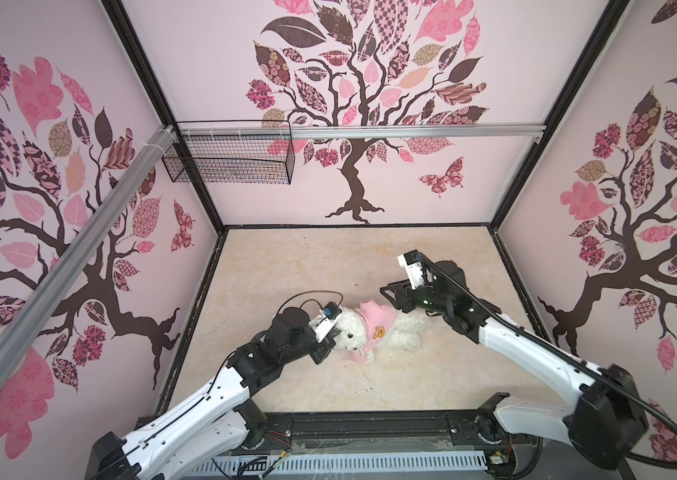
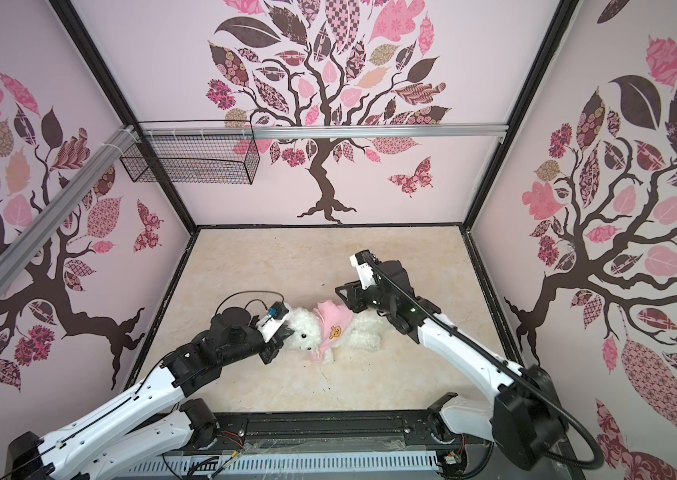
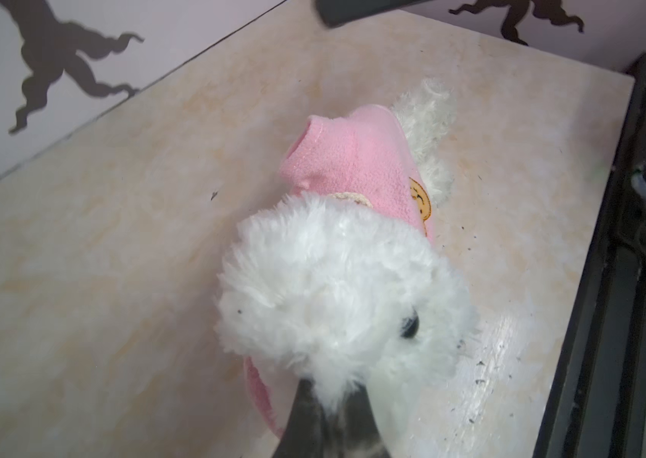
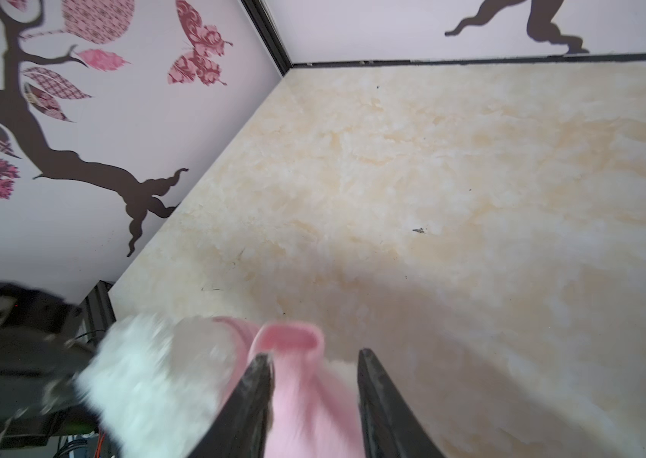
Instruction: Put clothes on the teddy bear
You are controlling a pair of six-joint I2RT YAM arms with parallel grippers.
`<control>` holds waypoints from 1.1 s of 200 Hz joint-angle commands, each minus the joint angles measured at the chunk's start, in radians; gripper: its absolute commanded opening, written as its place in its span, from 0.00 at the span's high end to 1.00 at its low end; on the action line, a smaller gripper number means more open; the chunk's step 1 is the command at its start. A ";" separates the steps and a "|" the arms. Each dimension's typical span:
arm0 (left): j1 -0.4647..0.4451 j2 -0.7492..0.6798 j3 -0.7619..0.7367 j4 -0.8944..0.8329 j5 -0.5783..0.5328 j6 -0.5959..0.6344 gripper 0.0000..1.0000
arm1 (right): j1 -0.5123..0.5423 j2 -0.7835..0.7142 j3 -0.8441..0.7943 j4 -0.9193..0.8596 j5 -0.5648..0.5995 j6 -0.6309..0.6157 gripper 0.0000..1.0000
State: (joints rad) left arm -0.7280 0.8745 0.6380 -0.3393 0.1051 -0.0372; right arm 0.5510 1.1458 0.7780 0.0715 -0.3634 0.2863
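The far half of the bench [image 1: 349, 253] and the near strip in front of the teddy bear [image 1: 405, 332] lie bare, leaving room to pass there. Across the middle the bear blocks the way, with the left claw [image 1: 330, 343] pinched on its head fur and the right claw [image 1: 388, 293] spread over its pink shirt [image 1: 374, 320]. The wire basket [image 1: 228, 162] hangs high on the back wall [image 1: 411, 187].

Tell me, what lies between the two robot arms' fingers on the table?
The teddy bear, wearing its pink shirt, fills that stretch; both top views show it.
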 commanded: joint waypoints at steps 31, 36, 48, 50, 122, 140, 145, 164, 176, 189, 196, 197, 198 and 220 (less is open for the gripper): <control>0.035 0.114 0.129 0.093 0.037 -0.834 1.00 | 0.264 -0.113 -0.217 0.265 0.064 0.183 0.54; 0.036 0.118 0.120 0.121 0.047 -0.871 1.00 | 0.287 -0.105 -0.236 0.296 0.079 0.212 0.53; 0.036 0.129 0.110 0.168 0.084 -0.927 1.00 | 0.340 -0.072 -0.274 0.388 0.121 0.254 0.51; 0.036 0.131 0.111 0.169 0.089 -0.938 1.00 | 0.346 -0.066 -0.277 0.395 0.129 0.258 0.51; 0.022 0.153 0.126 0.207 0.147 -1.053 1.00 | 0.375 0.179 -0.288 0.631 0.160 0.419 0.43; 0.021 0.156 0.126 0.213 0.166 -1.064 1.00 | 0.376 0.180 -0.290 0.594 0.241 0.419 0.57; 0.021 0.157 0.126 0.216 0.173 -1.069 1.00 | 0.375 0.180 -0.293 0.580 0.267 0.419 0.64; 0.021 0.160 0.133 0.220 0.189 -1.086 1.00 | 0.376 0.174 -0.312 0.529 0.346 0.406 0.83; 0.022 0.157 0.140 0.220 0.183 -1.102 1.00 | 0.376 0.167 -0.335 0.519 0.369 0.396 0.90; 0.033 0.156 0.152 0.214 0.198 -1.109 1.00 | 0.376 0.157 -0.376 0.524 0.384 0.382 0.93; 0.040 0.159 0.161 0.210 0.212 -1.114 1.00 | 0.376 0.153 -0.401 0.531 0.391 0.374 0.94; 0.041 0.159 0.163 0.210 0.214 -1.114 1.00 | 0.376 0.152 -0.404 0.532 0.393 0.372 0.94; 0.043 0.159 0.164 0.208 0.215 -1.114 1.00 | 0.375 0.152 -0.408 0.532 0.393 0.371 0.94; 0.064 0.168 0.193 0.208 0.257 -1.128 1.00 | 0.375 0.147 -0.497 0.573 0.425 0.353 0.94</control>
State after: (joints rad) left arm -0.6857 1.0561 0.7261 -0.1936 0.2733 -1.1332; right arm 0.9333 1.2949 0.3790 0.6884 -0.0536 0.6708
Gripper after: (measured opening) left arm 0.049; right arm 0.088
